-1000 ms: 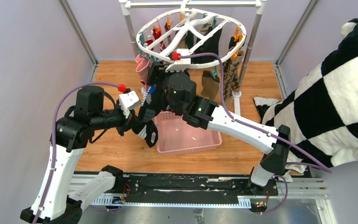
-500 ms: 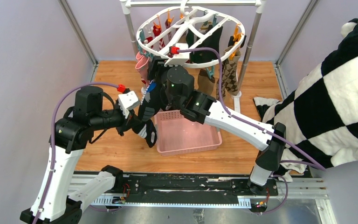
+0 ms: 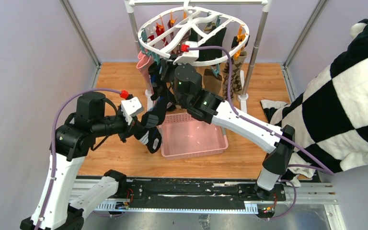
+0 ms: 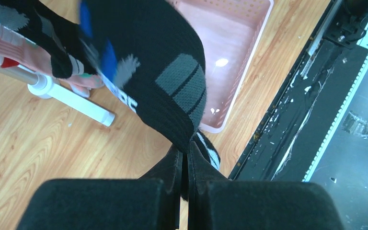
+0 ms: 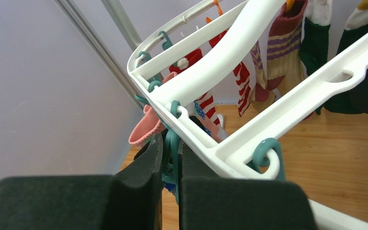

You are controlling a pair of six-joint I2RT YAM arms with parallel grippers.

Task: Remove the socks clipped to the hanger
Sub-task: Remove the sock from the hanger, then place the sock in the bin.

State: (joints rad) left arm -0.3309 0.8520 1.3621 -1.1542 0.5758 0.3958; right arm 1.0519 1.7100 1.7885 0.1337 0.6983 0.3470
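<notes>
The white oval hanger (image 5: 230,52) hangs from the rack with several socks clipped to it: a red-white striped one (image 5: 242,86), a beige one with purple stripes (image 5: 282,43) and a pink one (image 5: 146,129). My right gripper (image 5: 172,143) is shut on a teal clip (image 5: 173,139) at the hanger's near rim. A black sock (image 4: 158,62) with grey and blue patches stretches down from that clip. My left gripper (image 4: 186,146) is shut on its lower end, beside the basket's left edge.
A pink slotted basket (image 3: 191,139) sits on the wooden floor under the right arm. The grey pole rack (image 3: 256,48) has a white foot (image 4: 72,98). A large black-and-white checked cloth (image 3: 345,96) fills the right side.
My right gripper has closed from open onto the teal clip. The hanger has swung a little up and left. The left gripper has stayed shut on the black sock.
</notes>
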